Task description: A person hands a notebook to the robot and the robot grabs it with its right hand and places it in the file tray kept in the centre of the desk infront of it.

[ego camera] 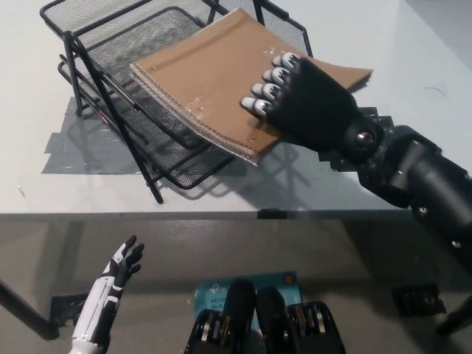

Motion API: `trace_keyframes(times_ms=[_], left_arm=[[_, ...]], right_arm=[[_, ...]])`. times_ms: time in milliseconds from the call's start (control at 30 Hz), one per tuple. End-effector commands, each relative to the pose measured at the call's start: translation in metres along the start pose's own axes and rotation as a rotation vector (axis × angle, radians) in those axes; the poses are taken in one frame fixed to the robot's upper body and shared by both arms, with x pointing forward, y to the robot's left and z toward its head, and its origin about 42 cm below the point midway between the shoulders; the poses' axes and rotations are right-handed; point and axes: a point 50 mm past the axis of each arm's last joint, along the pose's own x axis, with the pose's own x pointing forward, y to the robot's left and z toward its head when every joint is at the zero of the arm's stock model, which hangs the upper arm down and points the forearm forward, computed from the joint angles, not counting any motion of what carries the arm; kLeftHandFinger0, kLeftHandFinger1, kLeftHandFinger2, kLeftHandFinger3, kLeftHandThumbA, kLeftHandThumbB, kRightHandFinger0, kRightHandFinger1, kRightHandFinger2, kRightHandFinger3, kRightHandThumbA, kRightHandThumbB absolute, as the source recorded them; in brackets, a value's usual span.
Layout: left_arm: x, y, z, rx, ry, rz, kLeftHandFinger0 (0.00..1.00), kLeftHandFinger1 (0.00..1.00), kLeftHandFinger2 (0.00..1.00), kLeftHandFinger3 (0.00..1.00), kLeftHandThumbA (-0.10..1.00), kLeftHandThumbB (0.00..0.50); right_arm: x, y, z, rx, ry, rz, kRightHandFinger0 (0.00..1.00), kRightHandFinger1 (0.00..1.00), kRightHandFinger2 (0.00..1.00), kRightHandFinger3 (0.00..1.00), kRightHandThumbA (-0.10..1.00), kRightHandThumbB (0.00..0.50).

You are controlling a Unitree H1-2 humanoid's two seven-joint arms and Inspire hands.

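Your right hand (pixel 306 96): black, fingers closed over the near corner of the notebook (pixel 221 81), gripping it. Notebook: brown cover, spiral edge toward your left, tilted over the black mesh file tray (pixel 110 44) left of the hand; whether it touches the rim, cannot tell. Tray on the white worktop (pixel 413 51). Your left hand (pixel 124 262): white, low, fingers spread, holding nothing
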Motion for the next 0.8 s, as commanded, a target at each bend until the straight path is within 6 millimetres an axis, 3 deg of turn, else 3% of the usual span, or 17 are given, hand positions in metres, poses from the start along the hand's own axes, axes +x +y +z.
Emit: trace_keyframes(times_ms=[0, 100, 167, 267, 433, 567, 700, 767], left_arm=[[0.002, 0.004, 0.010, 0.013, -0.044, -0.026, 1.00, 1.00, 1.00, 1.00, 1.00, 0.082], [0.004, 0.005, 0.009, 0.010, -0.057, -0.025, 1.00, 1.00, 1.00, 1.00, 1.00, 0.068], [0.004, 0.006, 0.008, 0.010, -0.058, -0.025, 1.00, 1.00, 1.00, 1.00, 1.00, 0.086], [0.004, 0.006, 0.009, 0.013, -0.055, -0.026, 1.00, 1.00, 1.00, 1.00, 1.00, 0.085], [0.003, 0.005, 0.011, 0.032, -0.057, -0.024, 1.00, 1.00, 1.00, 1.00, 1.00, 0.072], [0.003, 0.006, 0.010, 0.039, -0.067, -0.029, 1.00, 1.00, 1.00, 1.00, 1.00, 0.070], [0.004, 0.006, 0.012, 0.023, -0.057, -0.024, 1.00, 1.00, 1.00, 1.00, 1.00, 0.057], [0.003, 0.004, 0.012, 0.014, -0.052, -0.023, 1.00, 1.00, 1.00, 1.00, 1.00, 0.056]], right_arm=[[0.058, -0.028, -0.020, -0.074, -0.049, -0.129, 0.00, 0.00, 0.00, 0.00, 0.81, 0.028], [0.067, -0.030, -0.020, -0.088, -0.056, -0.142, 0.00, 0.00, 0.00, 0.00, 0.85, 0.014], [0.075, -0.030, -0.020, -0.098, -0.062, -0.153, 0.00, 0.00, 0.00, 0.00, 0.87, 0.001], [0.081, -0.029, -0.018, -0.108, -0.072, -0.144, 0.00, 0.00, 0.00, 0.00, 0.84, 0.020], [0.083, -0.018, -0.016, -0.098, -0.076, -0.155, 0.00, 0.00, 0.00, 0.00, 0.86, 0.005], [0.081, -0.007, -0.019, -0.121, -0.078, -0.146, 0.00, 0.00, 0.00, 0.00, 0.78, 0.035], [0.079, 0.002, -0.026, -0.150, -0.051, -0.108, 0.00, 0.00, 0.00, 0.00, 0.89, 0.000], [0.077, 0.007, -0.028, -0.154, -0.045, -0.101, 0.00, 0.00, 0.00, 0.00, 0.88, 0.010]])
